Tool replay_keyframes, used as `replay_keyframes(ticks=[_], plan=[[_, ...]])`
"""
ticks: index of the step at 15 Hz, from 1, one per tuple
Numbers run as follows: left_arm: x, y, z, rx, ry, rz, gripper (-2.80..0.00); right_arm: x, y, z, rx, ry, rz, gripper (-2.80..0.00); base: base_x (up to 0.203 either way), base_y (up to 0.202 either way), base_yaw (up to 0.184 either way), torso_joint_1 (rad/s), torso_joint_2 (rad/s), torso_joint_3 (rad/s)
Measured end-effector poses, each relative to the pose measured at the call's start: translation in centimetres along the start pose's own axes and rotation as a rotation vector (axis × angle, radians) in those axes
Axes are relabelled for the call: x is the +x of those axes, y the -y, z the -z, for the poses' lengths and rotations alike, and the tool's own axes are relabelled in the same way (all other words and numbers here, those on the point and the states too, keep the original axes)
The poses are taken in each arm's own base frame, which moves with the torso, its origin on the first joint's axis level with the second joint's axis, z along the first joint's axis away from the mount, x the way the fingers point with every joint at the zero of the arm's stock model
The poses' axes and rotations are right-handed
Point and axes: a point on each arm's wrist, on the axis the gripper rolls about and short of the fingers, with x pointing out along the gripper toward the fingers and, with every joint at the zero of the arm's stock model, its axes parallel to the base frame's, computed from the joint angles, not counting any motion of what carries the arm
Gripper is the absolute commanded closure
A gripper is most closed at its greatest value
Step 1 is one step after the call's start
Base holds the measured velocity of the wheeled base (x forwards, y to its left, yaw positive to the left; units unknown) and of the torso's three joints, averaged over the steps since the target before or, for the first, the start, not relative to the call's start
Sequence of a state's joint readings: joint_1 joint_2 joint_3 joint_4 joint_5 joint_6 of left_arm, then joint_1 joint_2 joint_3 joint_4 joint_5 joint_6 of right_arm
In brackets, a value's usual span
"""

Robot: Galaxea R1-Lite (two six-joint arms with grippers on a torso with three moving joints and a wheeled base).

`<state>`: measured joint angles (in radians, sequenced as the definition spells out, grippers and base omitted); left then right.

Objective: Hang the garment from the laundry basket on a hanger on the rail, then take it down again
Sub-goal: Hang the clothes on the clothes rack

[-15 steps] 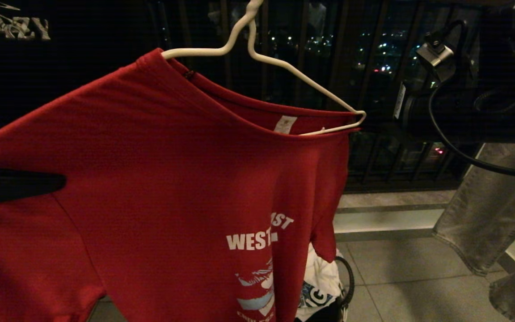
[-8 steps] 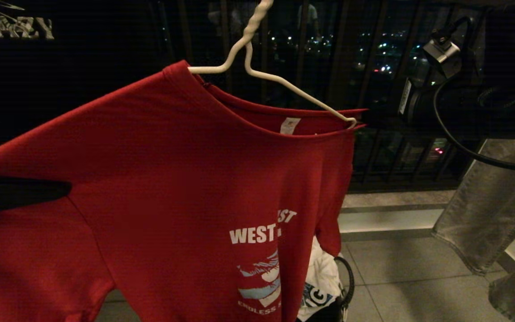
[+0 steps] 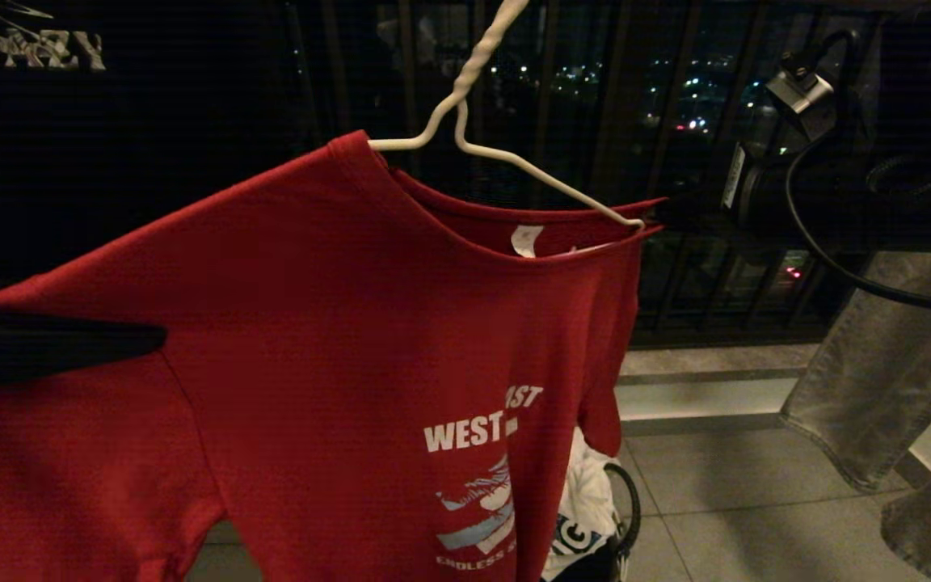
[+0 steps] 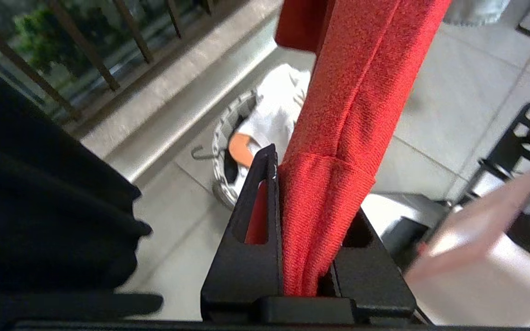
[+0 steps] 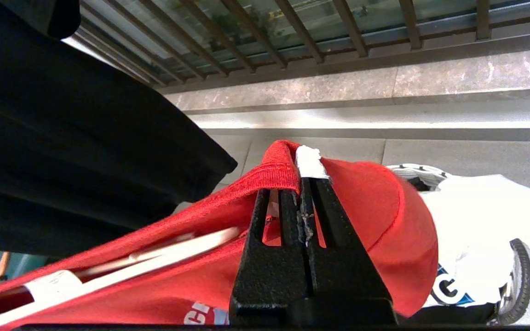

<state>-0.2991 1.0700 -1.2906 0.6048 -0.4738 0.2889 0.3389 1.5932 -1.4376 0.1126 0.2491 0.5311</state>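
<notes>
The red garment (image 3: 336, 323) with white "WEST" lettering hangs on the cream wire hanger (image 3: 530, 174). The hanger's twisted neck runs up out of the head view, and the rail is out of view. My left gripper (image 3: 154, 343) reaches in from the left and is shut on a fold of the sleeve (image 4: 329, 207). My right gripper (image 3: 659, 218) is shut on the collar just beyond the hanger's right end. The hanger's tip (image 5: 310, 163) lies inside the collar beside the closed fingers (image 5: 329, 220). The laundry basket (image 3: 631, 517) stands on the floor below, its patterned rim (image 4: 221, 138) showing beside the garment.
A black T-shirt (image 3: 110, 121) hangs close on the left. Grey jeans (image 3: 878, 364) hang on the right. A white T-shirt (image 3: 587, 501) lies in the basket. The balcony railing (image 3: 676, 283) and a stone step (image 3: 700, 396) close the far side.
The hanger and garment have shifted right and sunk a little. My left gripper has moved right with the sleeve. The right gripper has hardly moved.
</notes>
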Motion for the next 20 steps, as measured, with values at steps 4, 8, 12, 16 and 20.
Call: replay_keyframes(ticks=[4,8,12,16,20], plan=[[1.2,-0.5,0.4,-0.011,-0.023,0.006,0.00,-0.1,-0.1,0.0,-0.004,0.001,-0.002,0.00,0.000,0.000,0.000,0.000,0.00,0.000],[2.3,-1.0,0.6,-0.024,-0.054,0.012,0.00,0.0,-0.1,0.0,-0.012,0.001,-0.001,0.00,0.000,0.000,0.000,0.000,0.00,0.000],[4.4,-2.0,1.0,-0.021,-0.046,0.012,0.00,0.8,0.4,0.2,-0.024,-0.006,0.016,0.00,0.000,0.000,0.000,0.000,0.00,0.000],[6.8,-3.4,0.5,-0.010,-0.025,0.012,0.00,1.8,1.1,0.2,-0.034,-0.008,0.040,0.00,0.000,0.000,0.000,0.000,0.00,0.000],[8.4,-4.2,0.3,-0.019,-0.048,0.020,0.00,1.8,1.3,-0.6,-0.044,0.067,0.083,0.00,0.000,0.000,0.000,0.000,0.00,0.000]])
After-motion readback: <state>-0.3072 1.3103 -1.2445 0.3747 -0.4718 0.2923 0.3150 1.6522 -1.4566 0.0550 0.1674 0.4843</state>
